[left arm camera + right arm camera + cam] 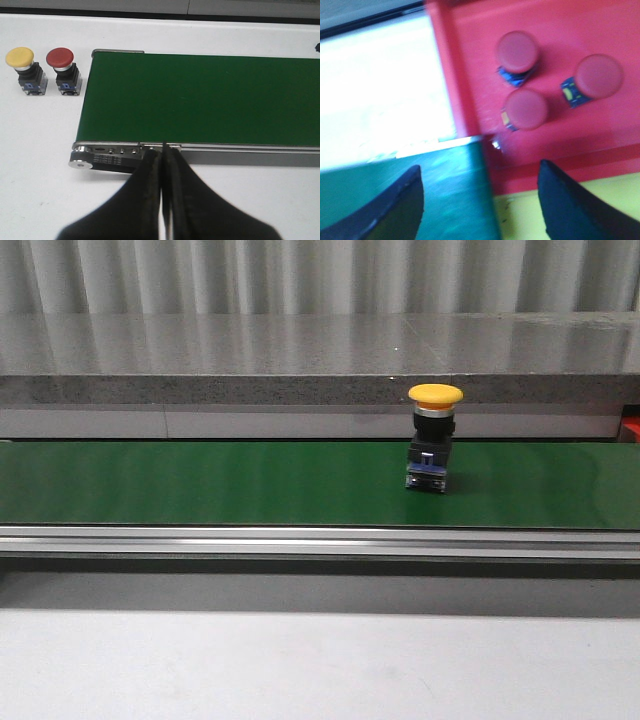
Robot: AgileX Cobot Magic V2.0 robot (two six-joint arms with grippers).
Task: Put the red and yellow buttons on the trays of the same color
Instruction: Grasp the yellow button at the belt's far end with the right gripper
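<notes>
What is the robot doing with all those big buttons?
It is sorting buttons by color. Right now a yellow button stands alone on the green belt, and no claw is touching it. The right claw hangs open over the red tray, which already holds three red buttons. The left claw is shut and empty near the belt's end, where a yellow button and a red button wait on the table.

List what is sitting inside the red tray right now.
Three red buttons stand inside the red tray, caps up, none touching. The rest of the tray runs out of view, so more may lie there. The open right gripper holds nothing.
</notes>
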